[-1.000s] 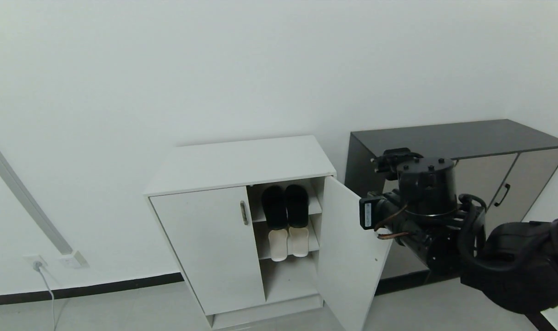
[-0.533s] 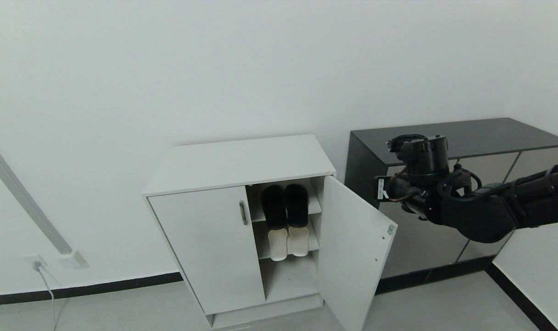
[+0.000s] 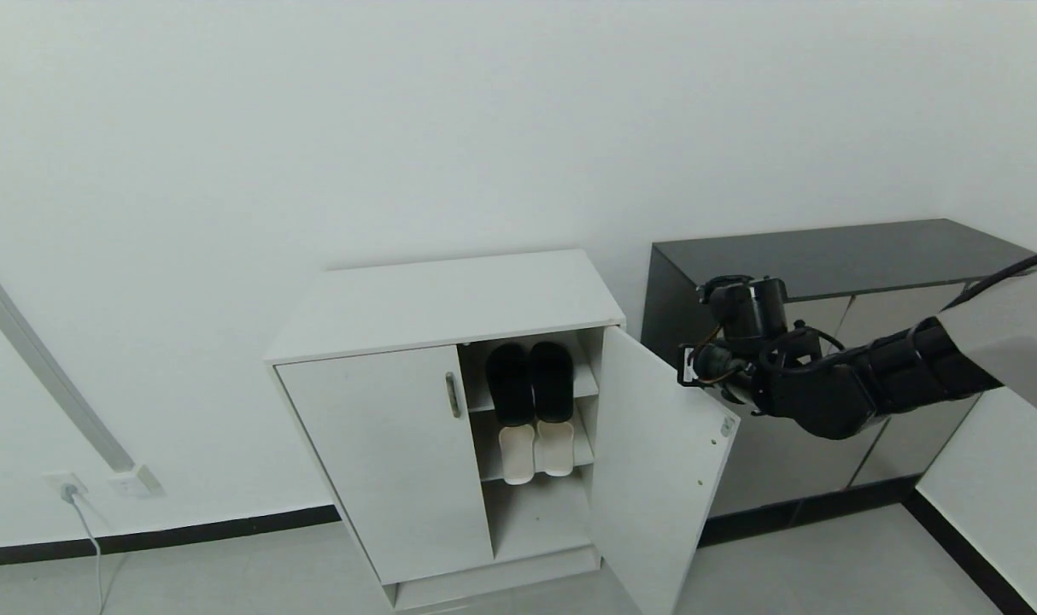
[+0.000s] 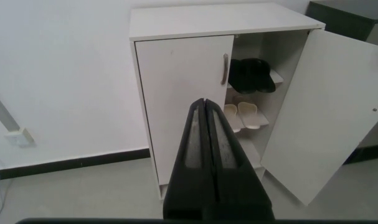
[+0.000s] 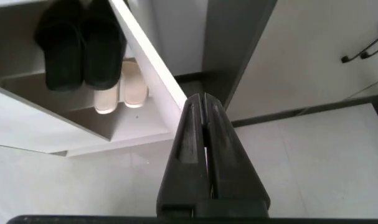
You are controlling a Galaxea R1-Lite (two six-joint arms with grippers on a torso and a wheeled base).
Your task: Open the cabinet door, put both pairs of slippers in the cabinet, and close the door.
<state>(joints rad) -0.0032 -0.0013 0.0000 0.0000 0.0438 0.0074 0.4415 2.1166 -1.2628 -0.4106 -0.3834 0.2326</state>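
The white cabinet (image 3: 450,299) stands against the wall with its right door (image 3: 655,461) swung open and its left door closed. A black pair of slippers (image 3: 531,380) lies on the upper shelf, a white pair (image 3: 536,448) on the shelf below. My right gripper (image 3: 689,376) is shut and empty, just behind the open door's upper outer edge. In the right wrist view the shut right gripper (image 5: 205,98) sits close to the door's edge (image 5: 151,62), beyond which are the black slippers (image 5: 80,46). My left gripper (image 4: 204,102) is shut and empty, held back in front of the cabinet's closed left door (image 4: 182,93).
A dark grey sideboard (image 3: 826,256) stands right of the cabinet, close behind my right arm. A wall socket with a cable (image 3: 70,491) and a slanted conduit (image 3: 40,367) are at the left. Bare floor (image 3: 228,572) lies before the cabinet.
My right arm has stretched out away from the camera and its gripper has come in to the back of the open door. The door and slippers have stayed put.
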